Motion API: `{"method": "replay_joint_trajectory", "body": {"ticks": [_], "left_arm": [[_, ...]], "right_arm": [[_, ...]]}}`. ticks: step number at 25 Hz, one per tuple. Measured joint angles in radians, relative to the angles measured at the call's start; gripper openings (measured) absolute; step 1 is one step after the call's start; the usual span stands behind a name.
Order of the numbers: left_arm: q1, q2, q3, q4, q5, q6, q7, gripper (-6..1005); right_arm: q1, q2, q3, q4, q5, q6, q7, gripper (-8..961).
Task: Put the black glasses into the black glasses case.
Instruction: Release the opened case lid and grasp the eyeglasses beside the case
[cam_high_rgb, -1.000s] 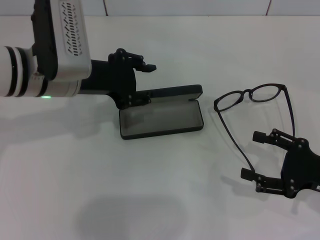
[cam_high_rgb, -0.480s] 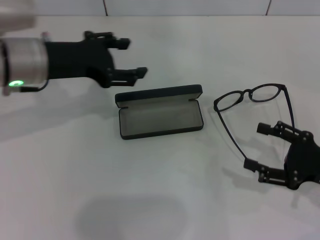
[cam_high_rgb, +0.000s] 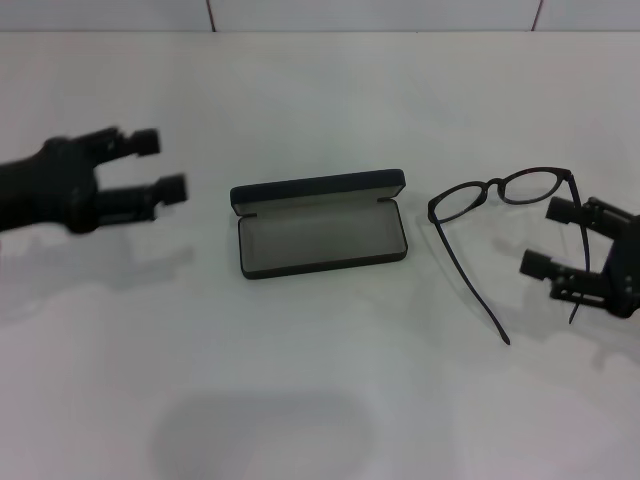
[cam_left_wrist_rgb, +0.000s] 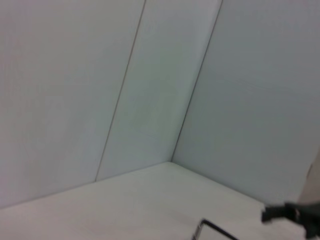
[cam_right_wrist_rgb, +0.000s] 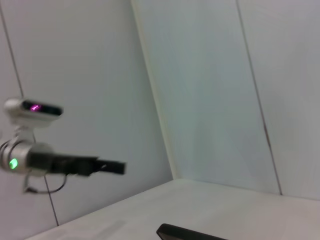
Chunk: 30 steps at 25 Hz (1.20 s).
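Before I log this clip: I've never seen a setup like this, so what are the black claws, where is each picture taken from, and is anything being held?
The claws are a two-armed robot's grippers. The wide picture comes from its head camera, looking down at a white table. The left gripper is at the left and the right gripper at the right, both with fingers open and holding nothing. An open black glasses case lies in the middle, with black glasses beside it, temples unfolded. The other two pictures come from wrist cameras and mostly show walls.
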Motion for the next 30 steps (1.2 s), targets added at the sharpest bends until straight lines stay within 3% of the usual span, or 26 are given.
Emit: {"method": "replay_joint_trajectory", "body": {"ticks": [3, 8, 12, 18, 22, 25, 27, 30], "left_arm": [[0.044, 0.003, -0.004, -0.03, 0.03, 0.012, 0.083, 893], [0.09, -0.04, -0.008, -0.039, 0.132, -0.027, 0.196, 893], [0.099, -0.06, -0.007, -0.04, 0.173, -0.048, 0.223, 893], [0.1, -0.065, 0.009, -0.041, 0.184, -0.02, 0.246, 893], [0.1, -0.074, 0.033, -0.041, 0.198, -0.012, 0.259, 892], [0.095, -0.082, 0.036, -0.042, 0.222, -0.015, 0.266, 892], [0.088, -0.088, 0.036, -0.042, 0.234, -0.016, 0.273, 892], [0.078, -0.096, 0.036, -0.042, 0.241, -0.016, 0.286, 892]], "right_arm": [[0.0, -0.02, 0.0, -0.025, -0.002, 0.001, 0.052, 879], [0.01, -0.041, -0.003, -0.032, -0.012, 0.005, 0.096, 878], [0.023, -0.044, -0.001, -0.055, -0.07, 0.008, 0.113, 878], [0.069, -0.054, 0.0, -0.326, -0.283, 0.017, 0.382, 878], [0.167, -0.075, 0.004, -0.541, -0.467, 0.008, 0.599, 878], [0.273, -0.088, -0.002, -0.607, -0.609, -0.029, 0.699, 878], [0.341, -0.084, -0.007, -0.628, -0.709, -0.049, 0.729, 878], [0.429, -0.059, -0.028, -0.652, -0.846, -0.061, 0.73, 878]]}}
